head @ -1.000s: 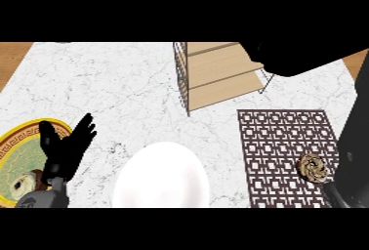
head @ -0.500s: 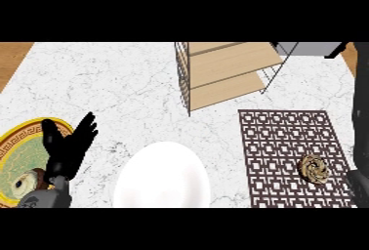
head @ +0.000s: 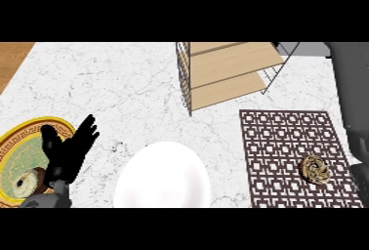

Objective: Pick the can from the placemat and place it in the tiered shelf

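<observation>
Can (head: 315,169) lay on the placemat (head: 288,146) at lower right; left hand (head: 66,154) rested open, empty, at lower left; right hand's state I cannot tell.

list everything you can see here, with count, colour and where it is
can: 1, gold and brown top, on the placemat's lower right
placemat: 1, dark brown lattice, right of the counter
shelf: 1, tan boards in a wire frame, top centre
white plate: 1, white, bottom centre
gold plate: 1, gold rim with green centre, left edge, a round item on it
counter: 1, white marble
left hand: 1, black, open, fingers up, lower left
right hand: not clearly visible; a dark arm runs down the right edge
</observation>
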You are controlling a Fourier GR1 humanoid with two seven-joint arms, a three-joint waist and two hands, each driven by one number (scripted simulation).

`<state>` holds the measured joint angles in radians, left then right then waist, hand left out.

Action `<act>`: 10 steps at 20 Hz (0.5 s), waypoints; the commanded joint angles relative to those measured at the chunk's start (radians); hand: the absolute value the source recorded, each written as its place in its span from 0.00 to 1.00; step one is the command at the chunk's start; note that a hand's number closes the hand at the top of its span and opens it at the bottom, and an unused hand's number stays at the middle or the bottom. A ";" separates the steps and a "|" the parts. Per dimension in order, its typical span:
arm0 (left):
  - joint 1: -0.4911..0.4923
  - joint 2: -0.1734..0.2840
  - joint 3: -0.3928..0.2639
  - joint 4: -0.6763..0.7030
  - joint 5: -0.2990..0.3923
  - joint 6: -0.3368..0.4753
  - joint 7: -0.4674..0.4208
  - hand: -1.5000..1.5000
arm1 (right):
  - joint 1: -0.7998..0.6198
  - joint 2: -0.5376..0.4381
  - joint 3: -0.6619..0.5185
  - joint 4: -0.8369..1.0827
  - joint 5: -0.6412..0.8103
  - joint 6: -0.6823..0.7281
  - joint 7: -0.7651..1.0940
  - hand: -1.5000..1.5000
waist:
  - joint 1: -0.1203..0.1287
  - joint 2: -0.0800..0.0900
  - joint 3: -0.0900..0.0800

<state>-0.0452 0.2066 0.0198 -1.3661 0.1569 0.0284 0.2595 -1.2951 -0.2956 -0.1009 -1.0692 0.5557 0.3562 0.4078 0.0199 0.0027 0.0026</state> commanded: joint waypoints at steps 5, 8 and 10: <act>-0.021 0.009 0.018 0.019 -0.002 -0.010 0.027 0.50 | -0.078 0.009 -0.002 0.265 0.082 -0.162 -0.175 1.00 | 0.006 0.005 -0.003; 0.003 -0.014 -0.013 -0.053 -0.012 0.016 0.101 0.50 | -0.040 0.064 0.015 0.243 0.084 -0.202 -0.185 1.00 | -0.001 -0.001 -0.003; -0.083 -0.014 0.026 0.118 -0.017 0.000 0.008 0.50 | -0.063 0.013 -0.016 0.270 0.051 -0.153 -0.254 1.00 | -0.012 0.002 -0.003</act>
<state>-0.0738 0.2022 0.0329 -1.3502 0.1531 0.0251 0.2913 -1.3594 -0.2816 -0.1053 -0.8251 0.6208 0.2073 0.2173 0.0208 0.0039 0.0024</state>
